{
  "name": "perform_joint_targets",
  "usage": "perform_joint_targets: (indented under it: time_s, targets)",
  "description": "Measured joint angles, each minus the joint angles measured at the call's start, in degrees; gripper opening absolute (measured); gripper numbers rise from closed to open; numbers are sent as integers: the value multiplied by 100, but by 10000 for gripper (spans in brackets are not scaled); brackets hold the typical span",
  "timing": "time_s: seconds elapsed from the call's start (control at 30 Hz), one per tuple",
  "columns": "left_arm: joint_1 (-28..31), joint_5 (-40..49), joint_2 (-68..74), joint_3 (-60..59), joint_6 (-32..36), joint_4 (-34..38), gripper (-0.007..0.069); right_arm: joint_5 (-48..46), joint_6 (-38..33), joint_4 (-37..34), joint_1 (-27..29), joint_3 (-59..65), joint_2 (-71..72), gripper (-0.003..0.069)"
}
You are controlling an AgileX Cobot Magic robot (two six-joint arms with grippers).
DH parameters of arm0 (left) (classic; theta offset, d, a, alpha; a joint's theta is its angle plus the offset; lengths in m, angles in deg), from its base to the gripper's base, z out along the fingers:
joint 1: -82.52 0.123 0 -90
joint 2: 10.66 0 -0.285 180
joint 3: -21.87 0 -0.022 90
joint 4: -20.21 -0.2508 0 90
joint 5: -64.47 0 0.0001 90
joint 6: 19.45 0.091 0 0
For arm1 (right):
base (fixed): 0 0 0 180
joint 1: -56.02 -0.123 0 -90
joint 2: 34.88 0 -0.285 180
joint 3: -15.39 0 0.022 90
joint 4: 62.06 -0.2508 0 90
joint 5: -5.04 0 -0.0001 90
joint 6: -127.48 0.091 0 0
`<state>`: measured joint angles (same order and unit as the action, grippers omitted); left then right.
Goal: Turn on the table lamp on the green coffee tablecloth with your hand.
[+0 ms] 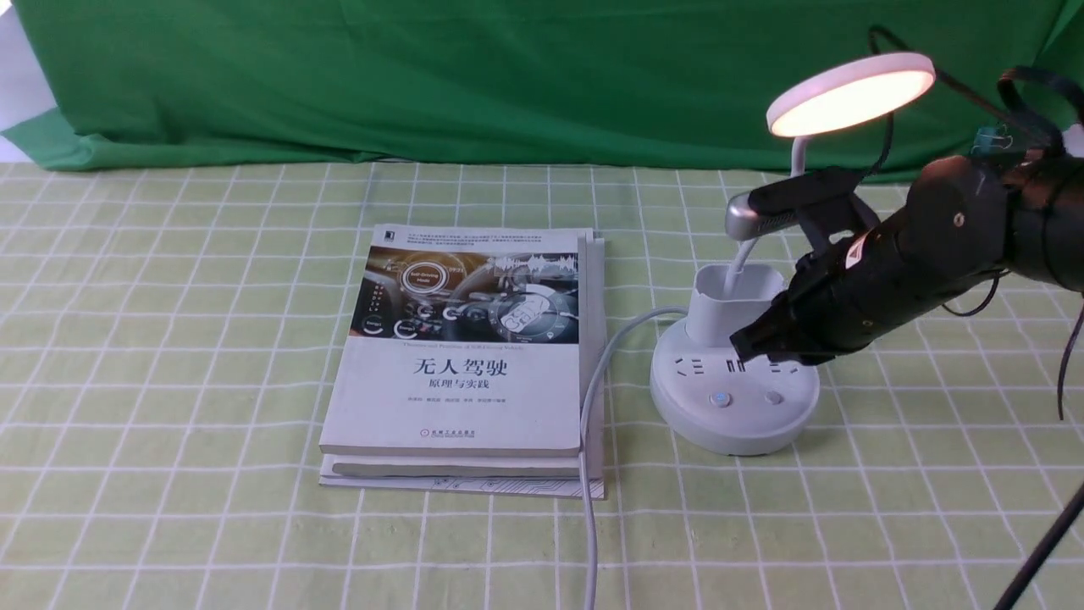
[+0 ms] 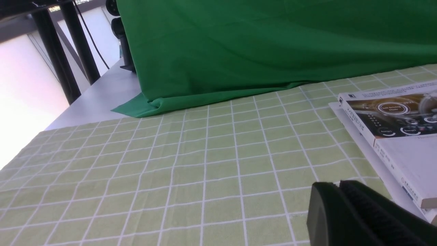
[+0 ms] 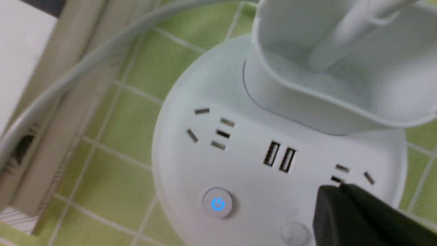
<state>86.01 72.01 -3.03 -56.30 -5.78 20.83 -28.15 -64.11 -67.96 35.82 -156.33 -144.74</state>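
Observation:
The white table lamp (image 1: 735,398) stands on the green checked tablecloth (image 1: 169,339) at the right. Its disc head (image 1: 851,91) glows warm. The left button on the base shines blue (image 3: 217,203); the grey button (image 3: 295,232) beside it is unlit. My right gripper (image 1: 741,346) is shut, its tip just above the base near the sockets, beside the cup holder (image 1: 732,309). In the right wrist view the gripper tip (image 3: 336,191) sits over the base next to the grey button. My left gripper (image 2: 336,186) is shut and empty over the cloth, near the books.
Two stacked books (image 1: 466,356) lie left of the lamp, and also show in the left wrist view (image 2: 392,126). The lamp's white cord (image 1: 589,440) runs along their right edge toward the front. A dark green backdrop (image 1: 466,76) hangs behind. A black cable crosses the right front corner.

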Motion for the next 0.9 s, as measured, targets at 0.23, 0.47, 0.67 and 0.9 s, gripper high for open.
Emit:
perform_joint_targets:
  time_s: [0.23, 0.47, 0.67, 0.9]
  targets:
    - [0, 0, 0, 0, 0, 0, 19, -275, 151, 0, -38, 901, 1142, 31]
    - [0, 0, 0, 0, 0, 0, 19, -635, 781, 0, -62, 2412, 3210, 32]
    - [0, 0, 0, 0, 2, 0, 19, -1464, 1530, -7, -62, 2768, 4421, 38]
    - [0, 0, 0, 0, 7, 0, 19, -1381, 1649, 177, -62, 2781, 5671, 43]
